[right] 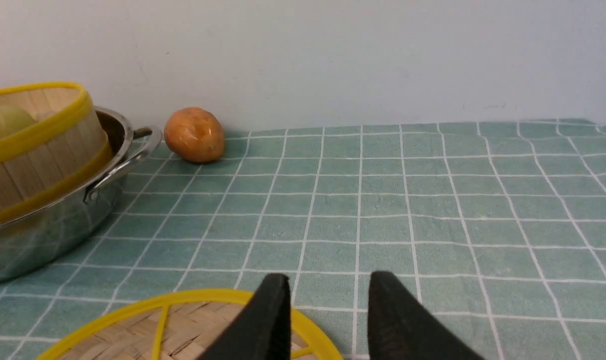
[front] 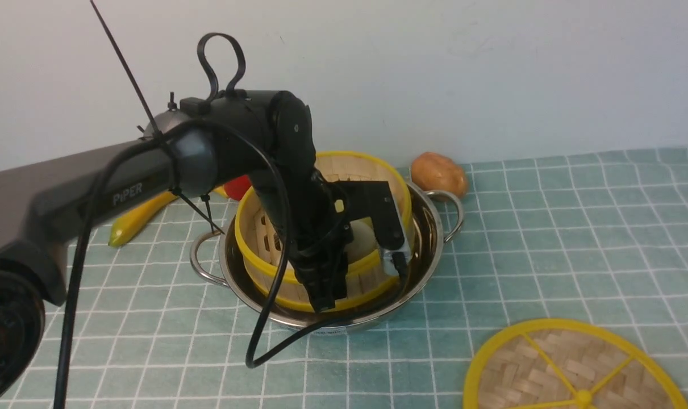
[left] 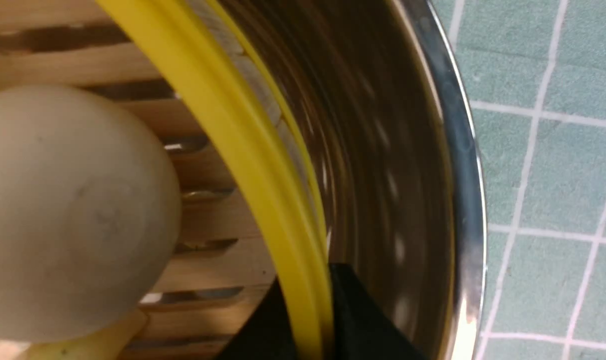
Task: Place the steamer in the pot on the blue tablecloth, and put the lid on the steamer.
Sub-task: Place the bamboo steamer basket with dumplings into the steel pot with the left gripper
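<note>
Left fingers point(left: 365, 320) pinch the steamer point(left: 242, 150) rim inside the pot point(left: 455, 150); right fingers point(right: 262, 325) gape empty above the lid point(right: 192, 325).

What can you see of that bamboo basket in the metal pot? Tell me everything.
The steamer is a round basket with a pale wooden-slat wall, yellow bands at top and bottom, and a slatted floor. It is inside the pot, apparently tilted rather than flat. A pale round item lies in it. The left gripper is shut on its near yellow rim; its top is uncovered.

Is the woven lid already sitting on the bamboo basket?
No, the lid lies flat on the cloth, away from the basket in the pot.
</note>
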Tool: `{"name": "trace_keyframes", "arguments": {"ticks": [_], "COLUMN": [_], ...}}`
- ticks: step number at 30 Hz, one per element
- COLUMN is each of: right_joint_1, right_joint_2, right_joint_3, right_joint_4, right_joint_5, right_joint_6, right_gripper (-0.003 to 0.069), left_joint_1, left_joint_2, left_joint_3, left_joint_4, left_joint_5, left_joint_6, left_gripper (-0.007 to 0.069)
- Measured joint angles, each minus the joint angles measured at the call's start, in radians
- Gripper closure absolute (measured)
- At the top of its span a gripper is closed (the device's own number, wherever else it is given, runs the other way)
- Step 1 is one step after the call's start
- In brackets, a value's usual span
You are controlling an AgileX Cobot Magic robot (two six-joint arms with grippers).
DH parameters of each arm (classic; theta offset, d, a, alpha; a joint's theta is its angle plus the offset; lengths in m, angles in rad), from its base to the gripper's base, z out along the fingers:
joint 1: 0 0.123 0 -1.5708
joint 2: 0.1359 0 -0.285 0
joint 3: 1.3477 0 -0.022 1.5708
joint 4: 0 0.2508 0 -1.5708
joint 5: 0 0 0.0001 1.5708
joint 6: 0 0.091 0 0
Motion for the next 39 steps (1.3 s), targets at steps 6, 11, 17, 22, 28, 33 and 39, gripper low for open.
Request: {"name": "trace_keyframes", "arguments": {"ticks": [6, 11, 17, 22, 28, 33, 39], "right_joint_1": [0.000, 0.000, 0.000, 0.000, 0.000, 0.000, 0.000], "right_joint_2": [0.000, 0.000, 0.000, 0.000, 0.000, 0.000, 0.000], "right_joint_3": [0.000, 0.000, 0.000, 0.000, 0.000, 0.000, 0.000], "right_joint_4": [0.000, 0.000, 0.000, 0.000, 0.000, 0.000, 0.000], "right_joint_5": [0.000, 0.000, 0.000, 0.000, 0.000, 0.000, 0.000], "right_joint_6": [0.000, 0.000, 0.000, 0.000, 0.000, 0.000, 0.000], "right_gripper": [0.0419, 0.0419, 0.0419, 0.0419, 0.0419, 0.0419, 0.0419], "left_joint_1": [0.000, -0.001, -0.004, -0.005, -0.005, -0.005, -0.005], "left_joint_2": [0.006, 0.028, 0.035, 0.035, 0.029, 0.025, -0.006], "left_joint_3": [0.000, 0.000, 0.000, 0.000, -0.016, -0.078, -0.265], "left_joint_4": [-0.007, -0.008, -0.012, -0.011, -0.009, -0.006, 0.025], "left_joint_5": [0.000, 0.004, 0.006, 0.025, 0.056, 0.102, 0.113], "left_joint_6": [0.010, 0.017, 0.018, 0.019, 0.019, -0.039, -0.224], "left_gripper": [0.0599, 0.0599, 0.0595, 0.0564, 0.0407, 0.0277, 0.0199]}}
